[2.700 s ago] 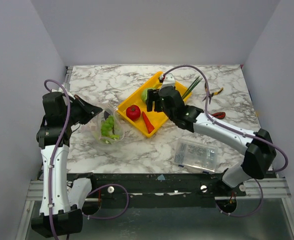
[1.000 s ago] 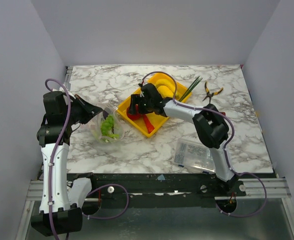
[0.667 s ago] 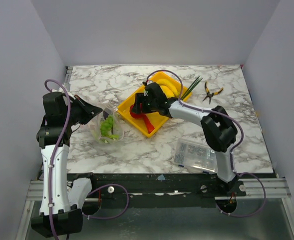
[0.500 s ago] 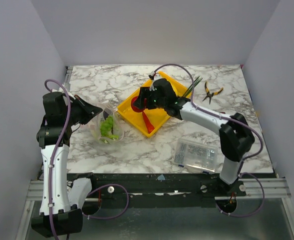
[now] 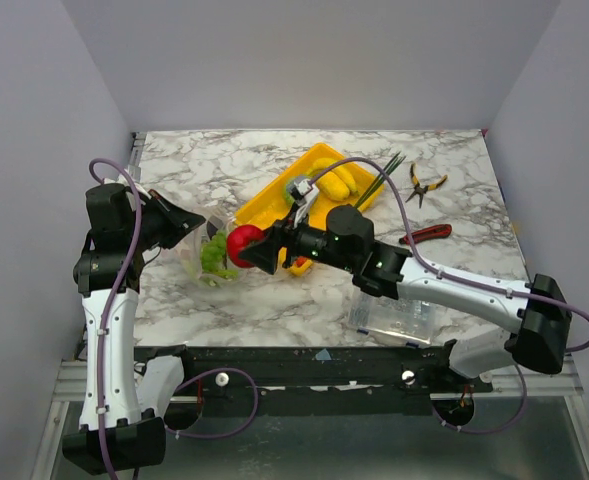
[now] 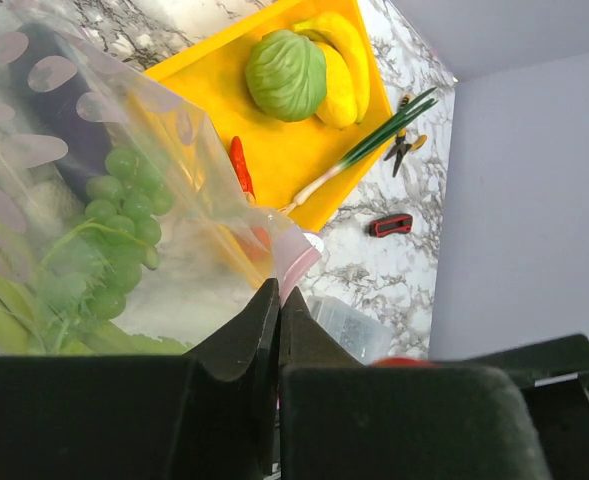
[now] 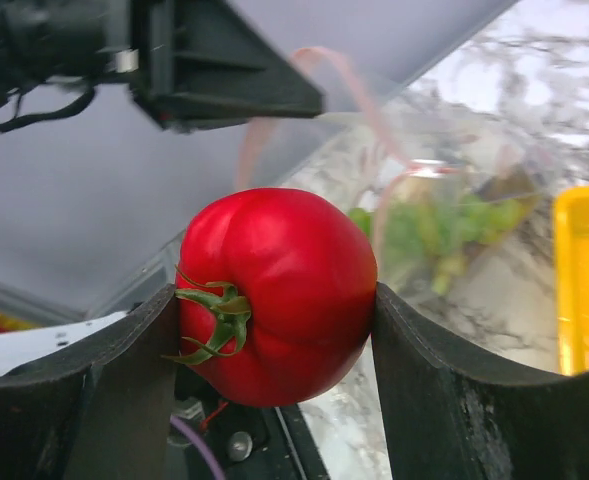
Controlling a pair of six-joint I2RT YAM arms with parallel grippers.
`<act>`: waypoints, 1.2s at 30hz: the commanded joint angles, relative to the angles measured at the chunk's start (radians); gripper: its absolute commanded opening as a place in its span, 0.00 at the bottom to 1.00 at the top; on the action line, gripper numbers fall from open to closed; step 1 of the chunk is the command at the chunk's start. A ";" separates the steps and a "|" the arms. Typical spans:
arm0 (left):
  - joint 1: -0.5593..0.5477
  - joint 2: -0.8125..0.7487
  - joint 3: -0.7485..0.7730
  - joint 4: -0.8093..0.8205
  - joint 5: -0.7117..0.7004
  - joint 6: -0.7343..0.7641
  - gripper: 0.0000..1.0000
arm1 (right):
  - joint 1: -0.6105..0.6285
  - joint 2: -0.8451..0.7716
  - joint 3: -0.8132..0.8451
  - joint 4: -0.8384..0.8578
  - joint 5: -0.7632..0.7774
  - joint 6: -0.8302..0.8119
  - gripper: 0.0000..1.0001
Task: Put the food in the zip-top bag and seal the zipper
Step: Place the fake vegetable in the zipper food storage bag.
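My right gripper (image 5: 250, 250) is shut on the red tomato (image 5: 240, 243) and holds it in the air just right of the zip-top bag (image 5: 214, 262). In the right wrist view the tomato (image 7: 279, 290) sits between both fingers, in front of the bag's open mouth (image 7: 444, 220). My left gripper (image 5: 200, 222) is shut on the bag's pink zipper strip (image 6: 299, 258) and holds that edge up. Green leafy pieces and grapes (image 6: 124, 200) lie inside the bag. The bananas (image 5: 337, 181), a green cabbage (image 6: 286, 75), the leek (image 5: 378, 180) and the red pepper (image 6: 237, 165) stay on the yellow tray (image 5: 274, 200).
Yellow-handled pliers (image 5: 426, 183) lie at the back right and a red utility knife (image 5: 426, 233) lies in front of them. A rigid clear box of small parts (image 5: 394, 318) sits near the front edge, partly under my right arm.
My right gripper closed on the tomato in the tray, lifted it and carried it left and nearer, to the bag's mouth. The left arm and the bag have not moved.
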 commanded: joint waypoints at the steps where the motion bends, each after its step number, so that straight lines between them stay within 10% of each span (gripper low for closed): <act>1: 0.002 -0.007 0.008 0.031 0.030 -0.012 0.00 | 0.062 0.070 0.060 0.039 0.031 -0.022 0.00; 15: 0.000 0.002 0.000 0.093 0.128 -0.114 0.00 | 0.081 0.376 0.299 0.021 0.146 -0.032 0.10; 25: 0.000 -0.015 0.002 0.113 0.160 -0.161 0.00 | 0.081 0.450 0.402 -0.117 0.171 0.032 0.73; 36: 0.002 -0.005 -0.024 0.121 0.143 -0.144 0.00 | 0.079 0.278 0.341 -0.307 0.279 0.012 0.90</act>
